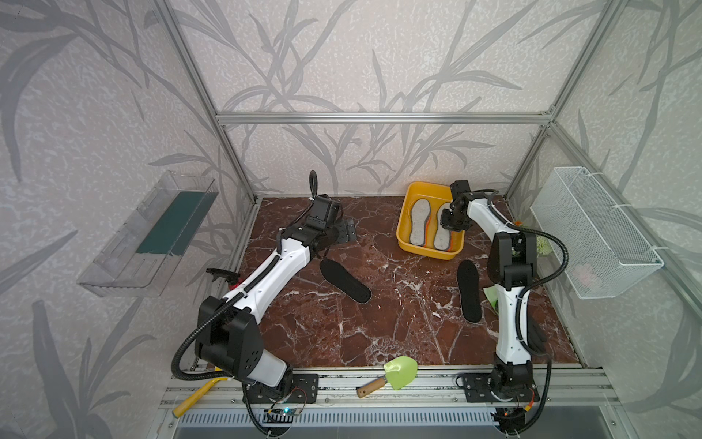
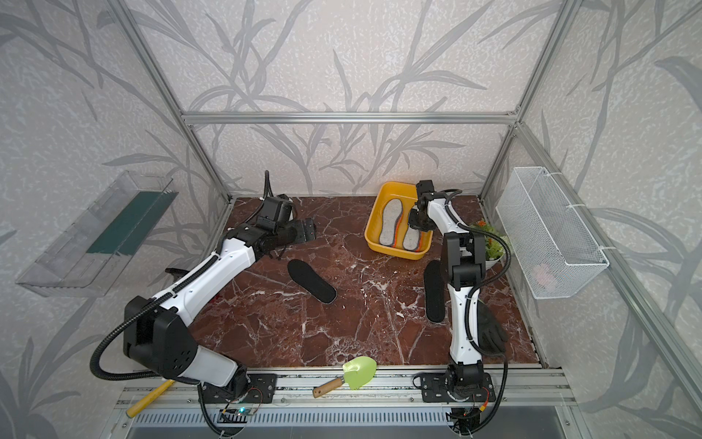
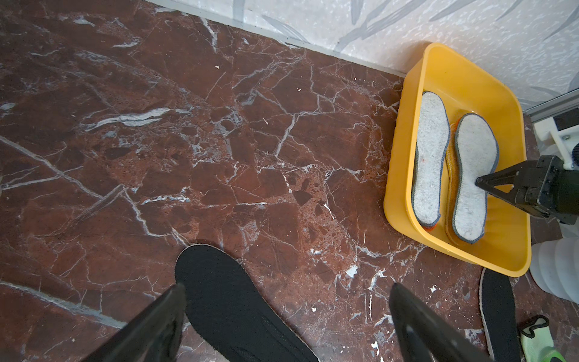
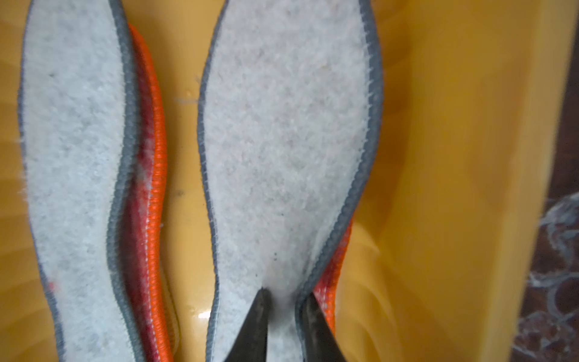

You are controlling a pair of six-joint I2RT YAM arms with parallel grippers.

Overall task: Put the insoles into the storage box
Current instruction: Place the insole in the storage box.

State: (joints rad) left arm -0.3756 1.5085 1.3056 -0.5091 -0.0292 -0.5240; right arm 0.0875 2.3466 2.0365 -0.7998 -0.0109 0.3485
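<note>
The yellow storage box stands at the back right of the marble floor. Two grey felt insoles lie side by side in it, over red-white insoles with orange rims. My right gripper reaches down into the box, its narrow-set fingers pinching the edge of the right grey insole. One black insole lies mid-floor, another by the right arm. My left gripper hovers wide open beyond the mid-floor black insole, holding nothing.
A green trowel and a yellow-handled tool lie on the front rail. A white wire basket hangs on the right wall, a clear bin on the left. A potted plant and a black glove sit behind the right arm.
</note>
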